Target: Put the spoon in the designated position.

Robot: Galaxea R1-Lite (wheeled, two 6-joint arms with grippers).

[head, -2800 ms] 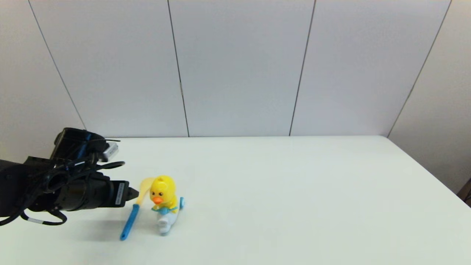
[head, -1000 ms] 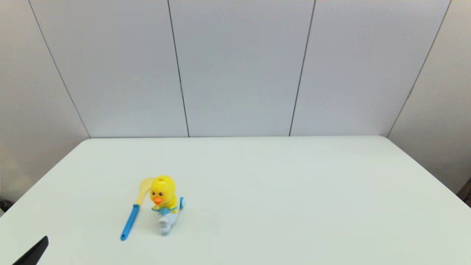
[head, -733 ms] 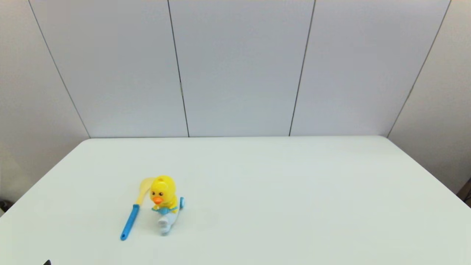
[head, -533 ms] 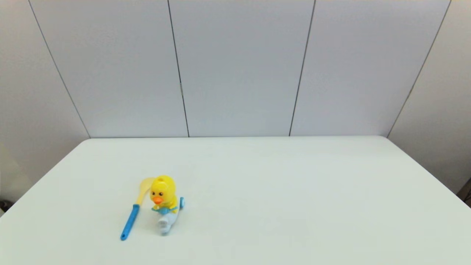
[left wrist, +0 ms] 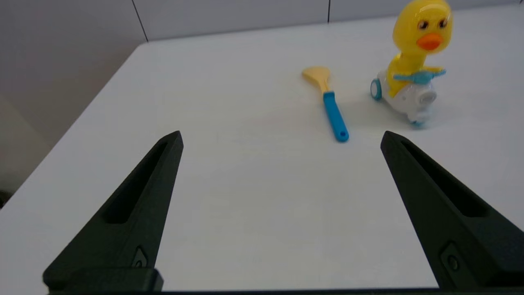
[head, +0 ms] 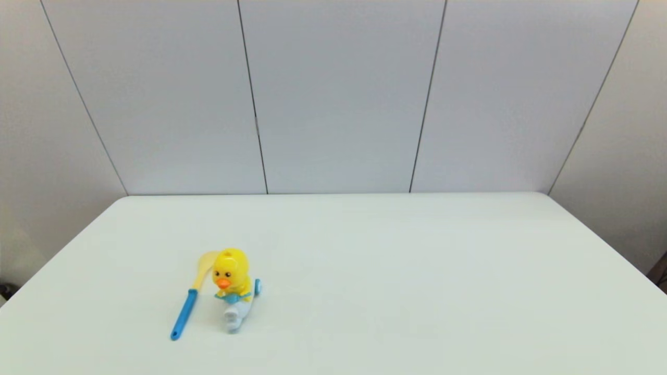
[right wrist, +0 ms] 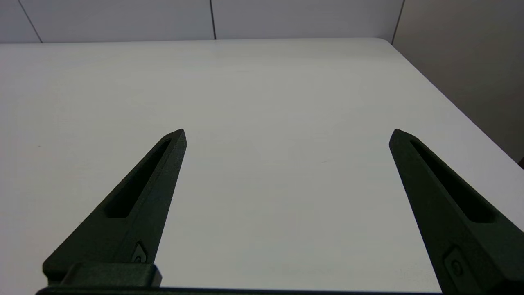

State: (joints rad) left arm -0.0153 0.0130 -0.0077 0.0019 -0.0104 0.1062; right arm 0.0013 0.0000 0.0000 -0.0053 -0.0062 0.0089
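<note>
Blue-handled, the spoon (head: 188,297) lies flat on the white bench (head: 417,271) just beside the duck toy (head: 232,288), apart from it. I judge it placed, so my left hand (left wrist: 280,137) sits well back, fingers wide and empty. My right hand (right wrist: 286,135) is parked, spread wide over bare bench.

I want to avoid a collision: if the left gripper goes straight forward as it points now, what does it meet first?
Probably the back wall: the spoon lies ahead between the open fingers of the left gripper, but well below its path. Depth is uncertain.
</note>
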